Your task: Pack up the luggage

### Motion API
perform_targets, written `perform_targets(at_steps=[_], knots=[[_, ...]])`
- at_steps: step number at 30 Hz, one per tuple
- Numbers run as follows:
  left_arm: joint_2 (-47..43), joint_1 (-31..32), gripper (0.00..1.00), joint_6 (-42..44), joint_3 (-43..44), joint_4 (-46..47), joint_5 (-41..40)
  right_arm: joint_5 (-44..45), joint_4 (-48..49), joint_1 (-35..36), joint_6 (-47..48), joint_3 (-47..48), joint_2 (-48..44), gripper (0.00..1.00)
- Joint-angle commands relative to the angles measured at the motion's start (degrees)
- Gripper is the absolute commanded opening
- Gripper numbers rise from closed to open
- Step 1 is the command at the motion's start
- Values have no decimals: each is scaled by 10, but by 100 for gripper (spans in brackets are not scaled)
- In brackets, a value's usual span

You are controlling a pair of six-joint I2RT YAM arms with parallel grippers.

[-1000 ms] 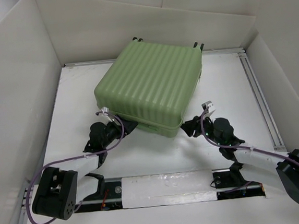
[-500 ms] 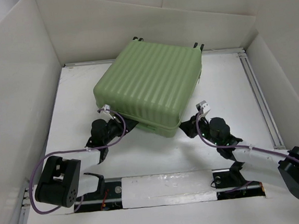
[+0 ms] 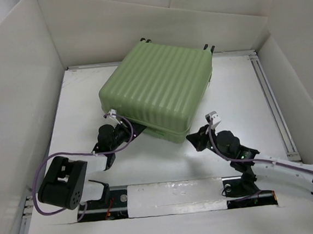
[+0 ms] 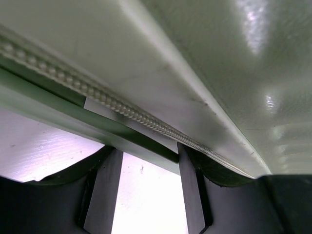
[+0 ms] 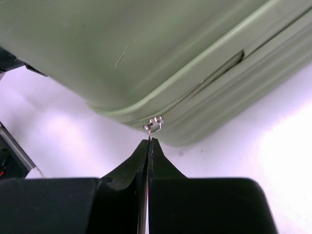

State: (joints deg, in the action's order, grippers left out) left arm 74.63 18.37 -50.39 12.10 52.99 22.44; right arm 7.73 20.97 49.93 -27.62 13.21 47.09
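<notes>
Right wrist view is showing the right end effector point(image 5: 148, 142) clamping shut on the zipper pull point(image 5: 153, 125), after standing open a second ago. The left end effector point(image 4: 148, 152) is narrowing, but its jaws are standing apart at the suitcase point(image 3: 159, 86) rim, gripping nothing visible. Zipping is probably about to begin, so packing is nearing its end. The suitcase is lying closed, ribbed shell up, on the tabletop point(image 3: 236, 88) toward the far wall. Counting: one suitcase, one zipper pull, two end effectors.
</notes>
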Motion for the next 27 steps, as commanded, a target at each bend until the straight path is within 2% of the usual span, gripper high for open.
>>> perform_targets(at_steps=[1,2,5,8,10,14,16,18,22,25,27], knots=[[28,25,11,21,28,67,5,0,-110,67,-70,51,-48,0],[28,25,9,14,34,74,5,0,-156,76,-79,51,-66,0],[40,25,0,-4,45,87,5,-27,-202,104,-115,73,-78,0],[40,33,0,-22,45,102,0,-56,-209,123,-141,107,-54,0],[40,52,0,-22,51,102,-20,-56,-177,140,-157,127,-9,0],[40,115,0,-22,57,102,-50,-6,-112,186,-191,204,98,0],[40,126,0,-34,57,102,-58,24,-93,208,-198,254,155,0],[40,127,0,-34,57,102,-64,71,-93,243,-205,279,175,0],[34,137,0,-39,46,108,-71,101,-79,251,-218,326,221,0],[34,155,0,-45,35,114,-76,148,-97,251,-218,377,315,0],[27,162,0,-50,28,120,-76,173,-116,251,-205,444,386,0]])
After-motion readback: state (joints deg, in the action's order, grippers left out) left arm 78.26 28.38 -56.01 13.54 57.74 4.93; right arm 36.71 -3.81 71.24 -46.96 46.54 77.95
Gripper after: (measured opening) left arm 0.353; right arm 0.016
